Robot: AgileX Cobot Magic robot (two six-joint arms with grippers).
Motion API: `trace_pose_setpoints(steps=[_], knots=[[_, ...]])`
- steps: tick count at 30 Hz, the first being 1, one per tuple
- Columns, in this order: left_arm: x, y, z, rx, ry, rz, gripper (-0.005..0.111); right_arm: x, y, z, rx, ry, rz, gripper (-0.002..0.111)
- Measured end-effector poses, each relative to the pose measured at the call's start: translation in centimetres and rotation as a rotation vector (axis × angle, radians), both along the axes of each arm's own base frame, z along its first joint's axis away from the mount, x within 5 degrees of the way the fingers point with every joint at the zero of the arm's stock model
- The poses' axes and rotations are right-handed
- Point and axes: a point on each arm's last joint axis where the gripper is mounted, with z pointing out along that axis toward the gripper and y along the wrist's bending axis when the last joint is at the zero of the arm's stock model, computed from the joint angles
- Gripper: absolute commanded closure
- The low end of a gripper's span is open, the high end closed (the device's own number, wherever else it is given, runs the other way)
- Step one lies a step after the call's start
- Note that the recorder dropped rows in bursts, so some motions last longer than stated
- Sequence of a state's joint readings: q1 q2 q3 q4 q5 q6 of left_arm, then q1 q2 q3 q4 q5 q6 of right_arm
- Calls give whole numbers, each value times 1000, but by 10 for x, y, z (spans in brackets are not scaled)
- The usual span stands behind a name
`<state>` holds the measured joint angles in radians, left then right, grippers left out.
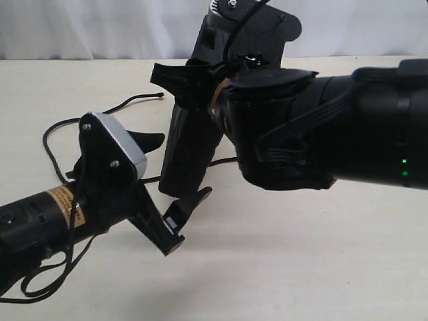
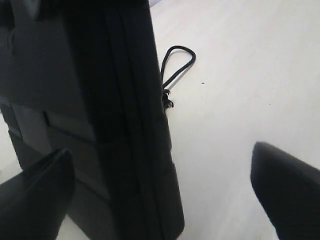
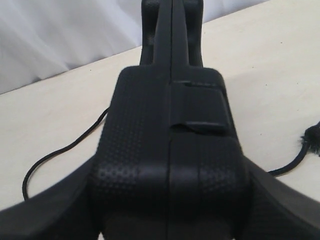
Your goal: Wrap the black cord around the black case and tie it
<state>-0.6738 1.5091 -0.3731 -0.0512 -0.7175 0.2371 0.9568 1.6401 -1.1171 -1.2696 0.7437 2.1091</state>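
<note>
The black case (image 1: 190,148) is held upright above the table, leaning a little. My right gripper (image 1: 204,87) is shut on its upper part, with a finger (image 3: 47,210) on each flat side of the case (image 3: 170,125). My left gripper (image 1: 172,172) hangs open around the case's lower end. Its two fingertips (image 2: 35,192) are wide apart, and the case (image 2: 115,125) sits between them nearer to one, with no clear contact. The black cord (image 1: 137,100) lies slack on the table behind the case. Its knotted loop (image 2: 178,62) rests beside the case. The cord (image 3: 65,150) touches neither gripper.
The table (image 1: 301,261) is pale and bare in front. More cord curls on the left (image 1: 50,137) beside the left arm. The bulky right arm (image 1: 348,127) fills the right side above the table. A white curtain (image 1: 100,27) closes the back.
</note>
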Motion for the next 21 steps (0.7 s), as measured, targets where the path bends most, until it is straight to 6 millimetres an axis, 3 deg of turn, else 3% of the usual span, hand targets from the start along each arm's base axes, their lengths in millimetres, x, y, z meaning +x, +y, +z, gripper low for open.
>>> trace_pose_setpoints(steps=[4, 15, 21], knots=[[11, -8, 0, 33, 6, -3, 18, -1, 2, -1, 26, 20, 17, 104], [33, -10, -58, 13, -51, 132, 18, -1, 3, 0, 73, 65, -26, 104], [35, -9, -60, -17, -116, 153, 18, -1, 4, 1, 99, 82, -36, 104]])
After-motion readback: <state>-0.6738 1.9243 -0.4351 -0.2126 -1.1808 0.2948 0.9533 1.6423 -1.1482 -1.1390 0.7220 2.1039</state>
